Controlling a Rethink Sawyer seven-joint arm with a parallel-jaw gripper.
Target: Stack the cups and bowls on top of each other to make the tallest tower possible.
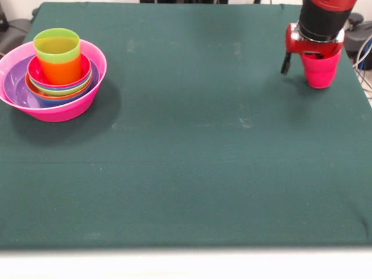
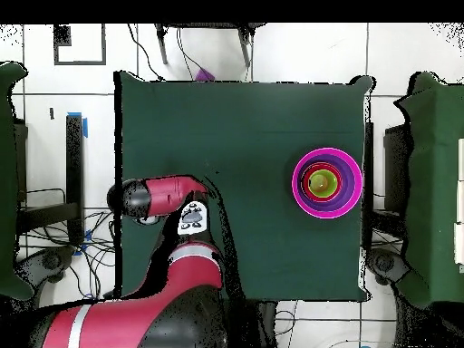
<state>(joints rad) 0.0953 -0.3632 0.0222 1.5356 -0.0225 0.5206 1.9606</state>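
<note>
A dark green table [image 1: 192,174] fills most of the front view. At the upper right of the frame, the robot's red and black arm comes down from the top edge, and its gripper [image 1: 312,57] sits over the mouth of a red-pink cup [image 1: 320,71]. The cup stands upright on the cloth, close to the table's right edge. One dark finger hangs down outside the cup's left wall; the other seems to be inside the rim, though the wrist hides it. So the gripper looks to be astride the cup's wall, but its fingers are open, not clamped on it.

At the upper left of the same frame stands the tower [image 1: 55,75]. Its base is a huge pink bowl [image 1: 70,107], with a purple bowl [image 1: 14,87] inside it. Smaller bowls nest inside those, showing orange, blue, lime green and red-pink rims. An orange cup [image 1: 59,70] stands in the middle, wearing a lime green cup [image 1: 56,45] at its top. The tower and the red-pink cup are well apart, at opposite sides of the table.

In the overhead view the arm covers the cup at the left of the table, and the tower appears as concentric rings at the right.

The step in hand is likely lifting this last cup. To do it well, the pinch on the thin wall should be firm. The cup should rise higher than the lime green rim before crossing, stay upright, and be centred over the tower before lowering.
</note>
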